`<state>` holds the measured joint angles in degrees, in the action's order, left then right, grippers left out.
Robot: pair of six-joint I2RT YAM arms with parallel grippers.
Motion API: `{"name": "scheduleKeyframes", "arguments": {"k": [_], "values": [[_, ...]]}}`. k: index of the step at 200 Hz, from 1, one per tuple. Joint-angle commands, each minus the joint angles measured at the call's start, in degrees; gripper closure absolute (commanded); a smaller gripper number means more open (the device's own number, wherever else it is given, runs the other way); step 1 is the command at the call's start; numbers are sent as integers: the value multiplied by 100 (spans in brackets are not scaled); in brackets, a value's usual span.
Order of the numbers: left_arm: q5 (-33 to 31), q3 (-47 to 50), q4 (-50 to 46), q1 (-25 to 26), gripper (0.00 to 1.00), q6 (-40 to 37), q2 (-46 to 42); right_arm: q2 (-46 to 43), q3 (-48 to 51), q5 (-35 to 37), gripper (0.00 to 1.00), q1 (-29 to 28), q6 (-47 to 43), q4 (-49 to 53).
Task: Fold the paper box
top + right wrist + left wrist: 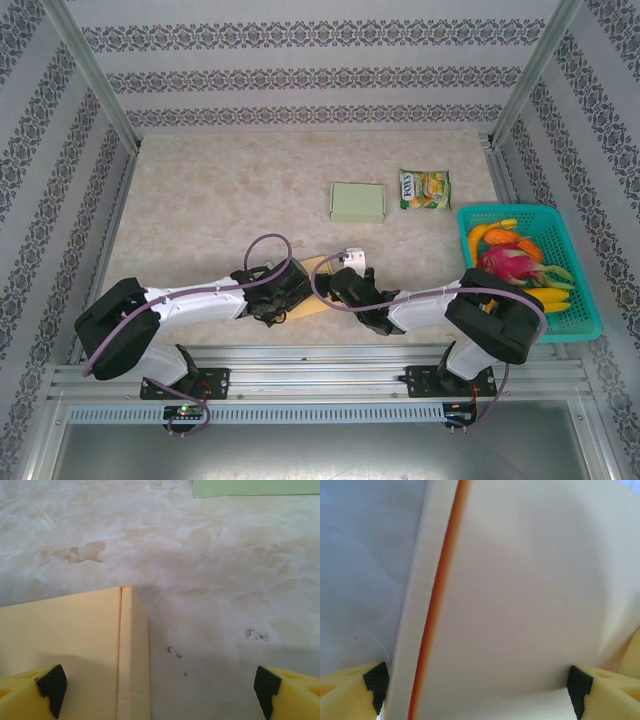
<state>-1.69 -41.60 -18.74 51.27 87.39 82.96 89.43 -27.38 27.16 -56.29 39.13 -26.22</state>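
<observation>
Jaws on the left arm (pixel 195 300) stand spread wide, with a cream, orange-edged panel of the paper box (pixel 520 605) rising between their pads (pixel 376 681); I cannot tell whether they touch it. Jaws on the right arm (pixel 430 305) are spread too, gripping nothing, above the box's corner and its narrow creased side strip. It sits low centre on the bench (pixel 220 190), between both arms. I'd judge the folding is nearly done, with the walls already up and the lid over them. Farther off lie a green flat box (pixel 357 202), a snack packet (pixel 425 188) and, at right, a fruit basket (pixel 590 325).

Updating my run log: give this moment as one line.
left gripper: open, paper box between jaws | right gripper: open, at its corner
</observation>
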Motion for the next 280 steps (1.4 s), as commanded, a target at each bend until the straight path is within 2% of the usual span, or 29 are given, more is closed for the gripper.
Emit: {"name": "scheduleKeyframes", "arguments": {"k": [1, 57, 79, 139, 167, 216, 280], "values": [[188, -318, -18, 28, 5, 46, 177, 217, 42, -516, 2, -312, 33, 286], [-116, -372, -432, 134, 4, 114, -328, 512, 39, -510, 2, -318, 146, 49], [-134, -279, -280, 202, 4, 206, -411, 561, 40, -501, 2, -321, 179, -13], [38, -507, -32, 382, 4, 267, 14, 642, 165, -476, 2, -371, 466, -300], [-261, -667, -242, 367, 3, 245, 140, 570, 235, -398, 2, -482, 553, -347], [-217, -737, -45, -22, 2, 15, 325, 194, 604, -551, 2, -714, 896, -1019], [-148, -737, 173, -525, 4, -836, 334, -999, 1009, -460, 9, -717, 772, -773]]}}
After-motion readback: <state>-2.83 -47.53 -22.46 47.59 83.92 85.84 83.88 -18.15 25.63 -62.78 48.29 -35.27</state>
